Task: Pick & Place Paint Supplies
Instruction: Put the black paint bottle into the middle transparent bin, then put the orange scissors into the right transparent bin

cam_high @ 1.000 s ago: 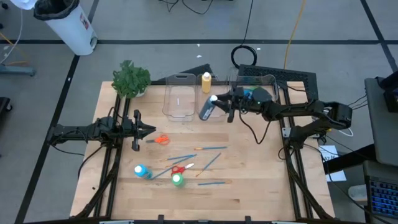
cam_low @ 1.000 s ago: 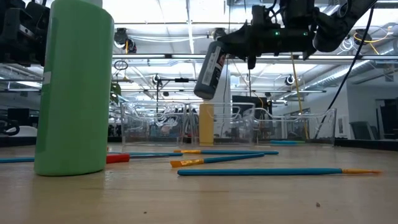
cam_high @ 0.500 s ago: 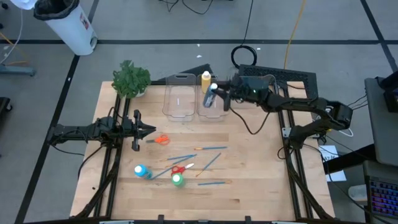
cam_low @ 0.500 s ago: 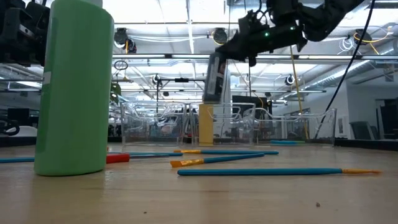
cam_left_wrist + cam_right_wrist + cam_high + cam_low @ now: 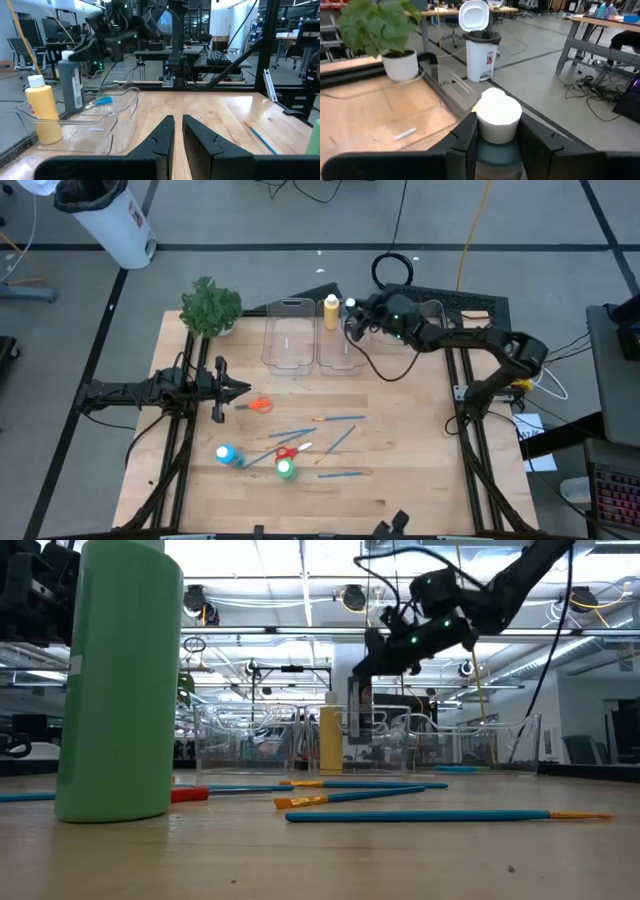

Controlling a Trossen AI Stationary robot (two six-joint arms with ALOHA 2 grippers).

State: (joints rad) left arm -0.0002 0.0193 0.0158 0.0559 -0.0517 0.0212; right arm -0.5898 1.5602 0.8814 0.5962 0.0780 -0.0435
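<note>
My right gripper is shut on a dark paint bottle with a white cap, upright over the clear bins at the far edge. The bottle also shows in the low view and the left wrist view. A yellow bottle stands beside it. On the bare wood lie blue brushes, orange scissors, red scissors, a blue bottle and a green bottle. My left gripper waits shut at the left, holding nothing. My right gripper pinches the dark bottle between its two fingers, on the white cap. The fingers lie level and come from the table's right. The bottle hangs upright, its lower end below the bin's rim.
A potted plant stands at the far left corner. Three clear bins line the far edge, one under my right arm. A white waste bin stands on the floor beyond the table. The near right wood is bare.
My right gripper has gone toward the table's far edge and slightly down, over the bins, turning as it went. The dark bottle, which hung tilted with its base toward the near left, now stands upright in the grip.
</note>
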